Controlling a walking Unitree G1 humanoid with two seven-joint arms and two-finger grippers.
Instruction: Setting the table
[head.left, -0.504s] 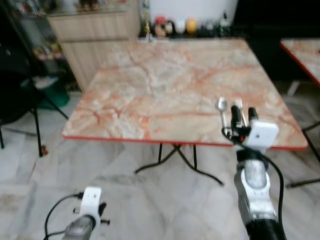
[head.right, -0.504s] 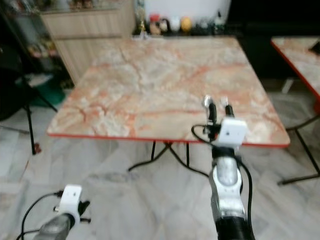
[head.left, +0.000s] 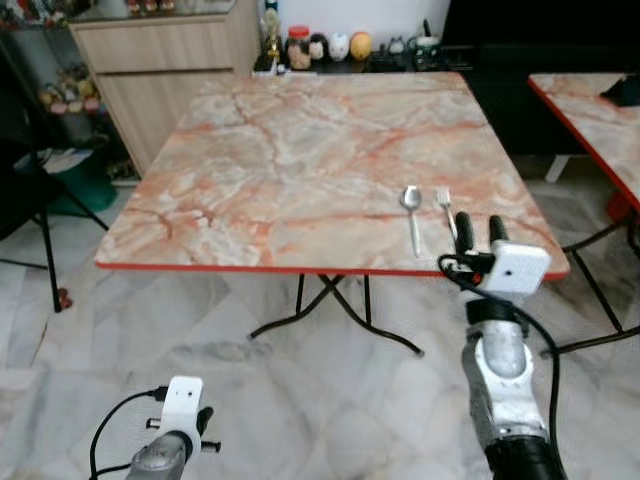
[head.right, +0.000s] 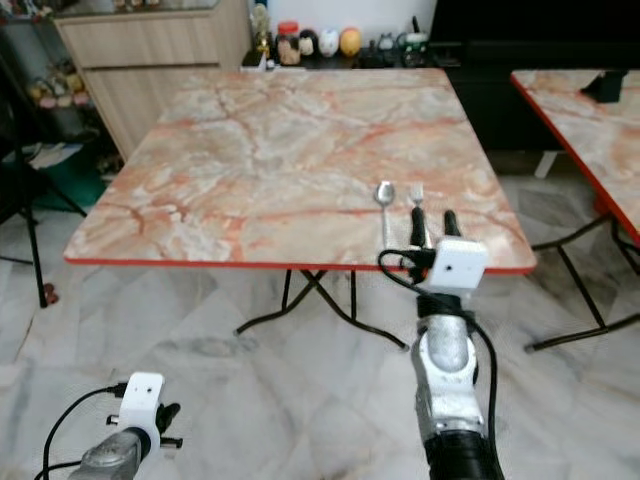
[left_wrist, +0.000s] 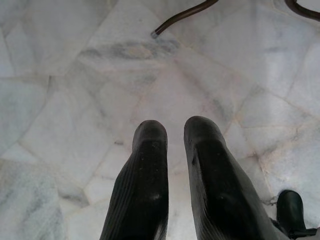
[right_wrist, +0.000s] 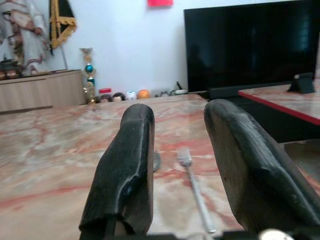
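right gripper (head.left: 477, 226) jaws apart, empty, just off table (head.left: 300, 150) edge by fork (head.left: 446, 205) and spoon (head.left: 411, 205); careless swing could knock both off; left gripper (left_wrist: 172, 137) jaws nearly together, idle.

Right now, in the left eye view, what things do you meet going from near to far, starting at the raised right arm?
Right gripper, open, at the table's near edge → fork and spoon lying side by side on the marble table → row of jars and figurines beyond the far edge.
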